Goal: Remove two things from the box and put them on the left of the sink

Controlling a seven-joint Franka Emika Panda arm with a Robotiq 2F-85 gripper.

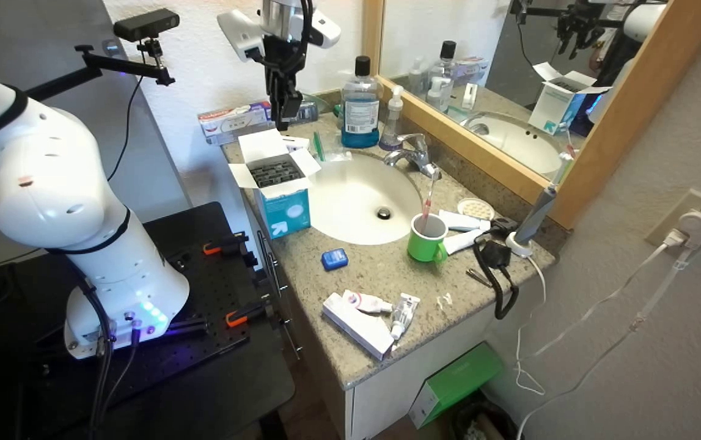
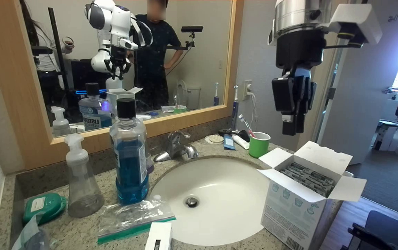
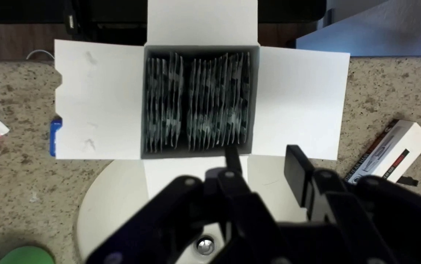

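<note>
- The sink lies at the bottom centre in your wrist view; setting things down on its left seems a later step.
- The box stands open just beside it, packets on edge in two groups.
- The gripper hangs higher than the box, fingers apart, nothing between them. You look to be lining up a pick: centre over the packets, descend straight, pinch just one.

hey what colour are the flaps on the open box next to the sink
White; the flaps show best in the wrist view.
</note>
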